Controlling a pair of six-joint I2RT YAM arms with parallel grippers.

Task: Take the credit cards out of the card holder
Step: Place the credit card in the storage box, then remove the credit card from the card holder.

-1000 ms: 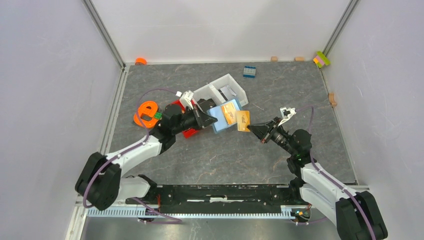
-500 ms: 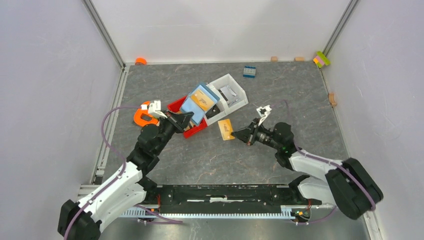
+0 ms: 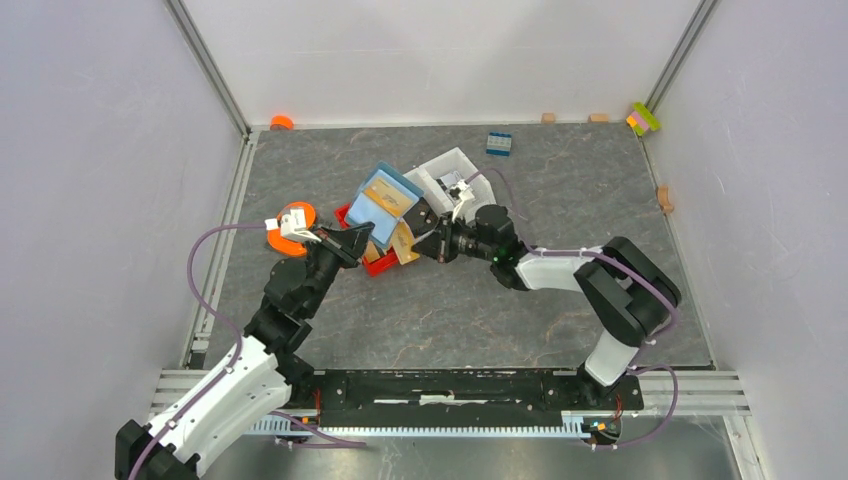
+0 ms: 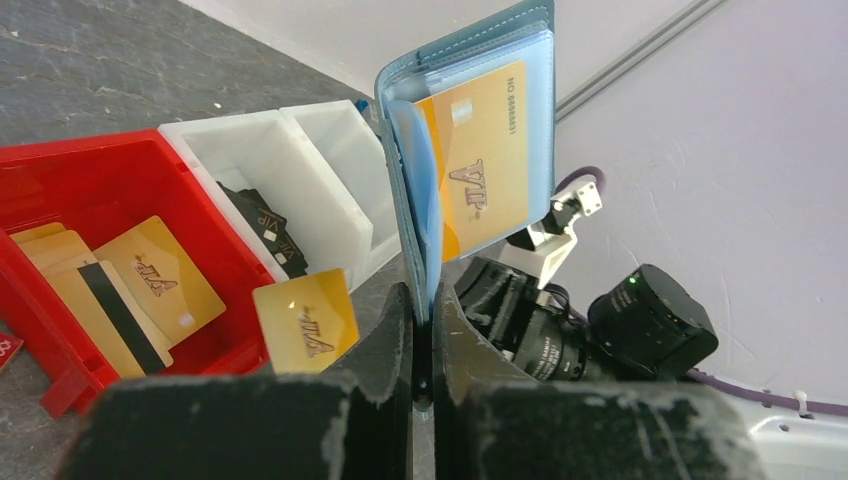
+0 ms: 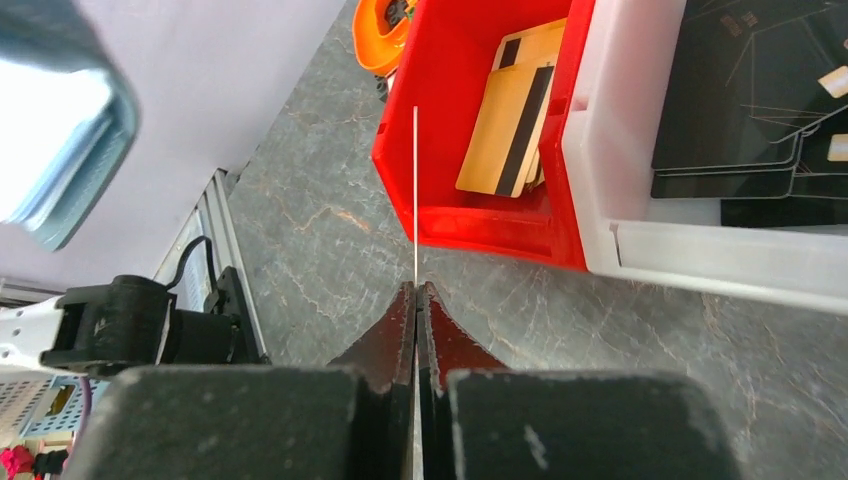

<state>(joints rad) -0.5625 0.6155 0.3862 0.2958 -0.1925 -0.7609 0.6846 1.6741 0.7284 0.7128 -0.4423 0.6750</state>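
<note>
Teal card holder [image 4: 455, 48]: soft, rectangular, pinched upright by left end effector [image 4: 422, 300].
Right end effector [image 5: 415, 292]: pressed onto thin credit card [image 5: 415, 190], edge-on.

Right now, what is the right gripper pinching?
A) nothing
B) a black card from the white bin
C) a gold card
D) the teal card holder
C: the right gripper is shut on a gold card, seen edge-on in its own wrist view just in front of the red bin, while the left gripper is the one clamping the card holder.
</note>
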